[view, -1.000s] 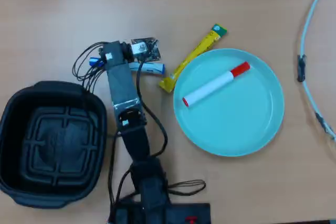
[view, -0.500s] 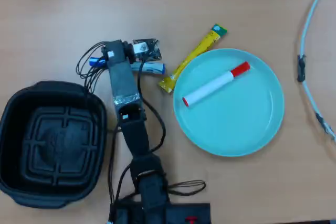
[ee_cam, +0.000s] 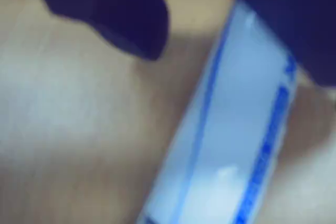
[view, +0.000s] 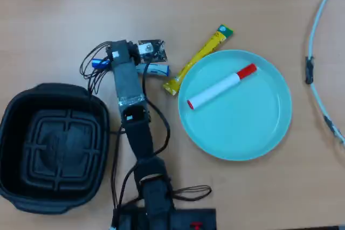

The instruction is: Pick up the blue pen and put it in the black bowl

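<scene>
On the wooden worktop (view: pixel 54 14) your hand (ee_cam: pixel 210 19) straddles the blue pen (ee_cam: pixel 231 145), jaws spread either side and not yet pinching, so lifting it and carrying it left to the empty black bowl (view: pixel 16 117) remain.

Overhead view: bowl (view: pixel 54 149) is sitting at lower left of the table (view: pixel 161 4); plate (view: pixel 235 104) is lying well apart at right, with a marker (view: pixel 221 86) resting in it; sachet stick (view: pixel 197 59) is lying just beside the plate's upper-left rim; pen (view: pixel 153 69) is lying between bowl and sachet, under the arm (view: pixel 131 109); cable (view: pixel 318 52) is running along the right edge
</scene>
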